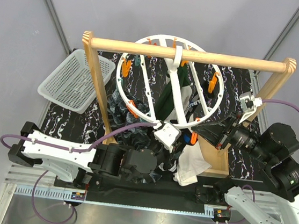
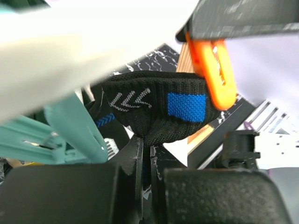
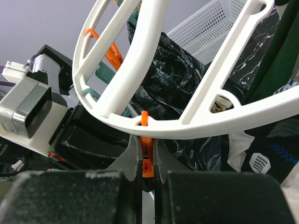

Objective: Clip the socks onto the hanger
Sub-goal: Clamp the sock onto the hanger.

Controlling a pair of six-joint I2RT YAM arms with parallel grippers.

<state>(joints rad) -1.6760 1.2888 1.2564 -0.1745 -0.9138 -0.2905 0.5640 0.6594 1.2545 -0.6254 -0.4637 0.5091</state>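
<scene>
The white ring hanger (image 1: 134, 106) hangs by its hook from the wooden rail, with orange pegs round its rim. A dark green cloth (image 1: 170, 93) and a mottled teal-grey cloth lie on the table below it. My left gripper (image 2: 148, 145) is shut on a black sock with a blue patch (image 2: 159, 105), held just below an orange peg (image 2: 212, 70). In the top view the left gripper (image 1: 185, 140) is under the ring's near rim. My right gripper (image 3: 146, 142) is shut on an orange peg (image 3: 146, 161) hanging from the hanger's rim (image 3: 187, 126); in the top view the right gripper (image 1: 200, 133) meets the left one.
The wooden rail frame (image 1: 188, 55) spans the table, its right post (image 1: 268, 90) beside my right arm. A white mesh basket (image 1: 75, 79) lies at the far left. A white cloth (image 1: 192, 165) lies below the ring. Teal pegs (image 2: 70, 126) show left of the held sock.
</scene>
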